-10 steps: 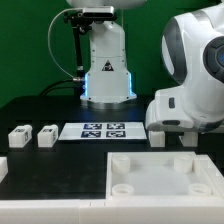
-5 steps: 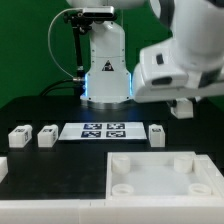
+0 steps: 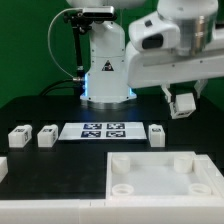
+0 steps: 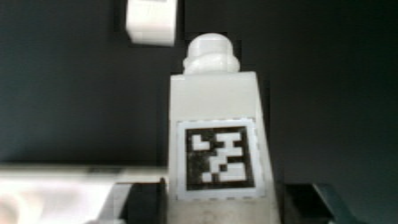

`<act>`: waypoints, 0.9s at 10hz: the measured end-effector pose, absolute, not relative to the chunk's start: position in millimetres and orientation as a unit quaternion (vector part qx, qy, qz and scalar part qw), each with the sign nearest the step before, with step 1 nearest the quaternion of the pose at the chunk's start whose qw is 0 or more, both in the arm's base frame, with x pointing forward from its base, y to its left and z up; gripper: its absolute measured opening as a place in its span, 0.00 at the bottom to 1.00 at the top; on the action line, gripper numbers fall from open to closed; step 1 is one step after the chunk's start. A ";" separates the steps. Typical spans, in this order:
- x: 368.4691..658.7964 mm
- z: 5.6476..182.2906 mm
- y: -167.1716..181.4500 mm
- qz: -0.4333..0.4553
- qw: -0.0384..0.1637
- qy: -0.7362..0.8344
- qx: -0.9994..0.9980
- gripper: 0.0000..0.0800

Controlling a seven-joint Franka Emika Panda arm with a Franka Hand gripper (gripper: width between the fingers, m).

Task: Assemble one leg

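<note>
My gripper (image 3: 183, 98) is raised at the exterior view's right, above the table, and is shut on a leg (image 3: 184, 104), a small white blocky peg. In the wrist view the leg (image 4: 217, 120) stands between my fingers (image 4: 217, 208), with its black-and-white tag facing the camera and its rounded tip pointing away. Three more legs lie on the black table: two at the exterior view's left (image 3: 20, 136) (image 3: 46, 136) and one by the marker board's right end (image 3: 157, 134).
The large white tray-like piece with round corner sockets (image 3: 150, 186) lies at the front. The marker board (image 3: 105, 130) lies in the middle. The arm's base (image 3: 105, 70) stands behind it. A white part (image 3: 3, 168) shows at the left edge. Another white piece (image 4: 157, 22) shows in the wrist view.
My arm has risen from low over the table at the right, with the leg in the gripper. The leg by the marker board's right end has come fully into view.
</note>
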State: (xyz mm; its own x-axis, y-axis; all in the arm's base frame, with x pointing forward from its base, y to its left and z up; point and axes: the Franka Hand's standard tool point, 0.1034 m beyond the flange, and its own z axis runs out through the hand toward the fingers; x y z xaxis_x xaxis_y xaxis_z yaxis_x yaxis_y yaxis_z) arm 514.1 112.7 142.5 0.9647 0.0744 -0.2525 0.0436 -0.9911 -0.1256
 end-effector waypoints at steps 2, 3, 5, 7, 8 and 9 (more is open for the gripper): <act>568.3 182.3 92.9 -0.004 0.056 -0.052 -0.997 0.37; 568.1 177.5 95.9 -0.070 0.055 -0.048 -0.995 0.37; 564.4 173.6 92.0 -0.150 0.051 -0.043 -0.986 0.37; 568.6 173.6 89.5 -0.235 0.047 -0.040 -0.970 0.37; 581.1 170.9 91.5 -0.253 0.048 -0.041 -0.965 0.37; 604.5 175.4 90.0 -0.262 0.047 -0.047 -0.963 0.37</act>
